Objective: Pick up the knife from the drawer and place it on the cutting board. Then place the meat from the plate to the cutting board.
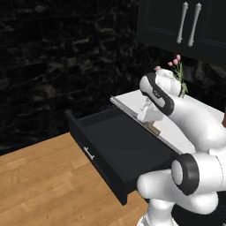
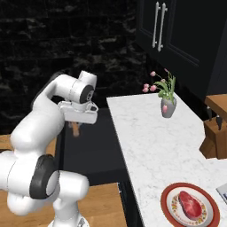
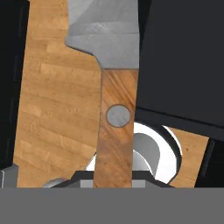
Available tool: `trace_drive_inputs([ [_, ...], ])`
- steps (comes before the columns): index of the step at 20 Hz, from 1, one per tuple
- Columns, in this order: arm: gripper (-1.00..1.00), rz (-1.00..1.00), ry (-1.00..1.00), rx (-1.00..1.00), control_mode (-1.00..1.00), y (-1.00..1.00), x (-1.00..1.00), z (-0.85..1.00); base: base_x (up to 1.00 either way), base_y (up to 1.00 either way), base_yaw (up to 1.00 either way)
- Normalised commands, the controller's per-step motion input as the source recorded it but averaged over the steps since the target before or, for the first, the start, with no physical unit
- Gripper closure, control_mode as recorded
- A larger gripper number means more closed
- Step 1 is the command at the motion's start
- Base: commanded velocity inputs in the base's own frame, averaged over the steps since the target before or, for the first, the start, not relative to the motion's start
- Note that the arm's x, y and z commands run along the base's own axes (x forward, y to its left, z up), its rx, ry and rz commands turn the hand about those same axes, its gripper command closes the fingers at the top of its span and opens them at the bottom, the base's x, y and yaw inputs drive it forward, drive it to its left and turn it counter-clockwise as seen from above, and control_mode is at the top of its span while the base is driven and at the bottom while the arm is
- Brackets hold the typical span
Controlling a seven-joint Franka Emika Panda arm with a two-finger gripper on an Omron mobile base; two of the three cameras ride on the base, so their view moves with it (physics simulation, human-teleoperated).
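My gripper is shut on the knife, clamping the light brown wooden handle; the grey blade points away from the hand. In the left base view the gripper hangs over the back right of the open black drawer, next to the counter edge, with the handle showing below the hand. From the right base view the gripper and the knife hover above the drawer. The meat lies on the red-rimmed plate at the counter's near right. The cutting board is out of view.
A white marble counter runs right of the drawer. On it stand a grey vase of pink flowers and a wooden knife block. Black wall cabinets with silver handles hang above. Wood floor lies left of the drawer.
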Motion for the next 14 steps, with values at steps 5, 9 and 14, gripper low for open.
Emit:
trace_drive_inputs([
  [5, 1.00, 0.00, -0.05, 0.06, -1.00, -0.30, -1.00, 0.16, 0.00, 0.00, 0.00],
  [9, 1.00, -0.01, -0.08, 0.02, -1.00, -0.11, -0.70, 0.08, 0.00, 0.00, 0.00],
  [14, 1.00, 0.00, 0.00, 0.00, 1.00, 0.00, -0.02, 0.00, -0.22, 0.00, -0.05],
])
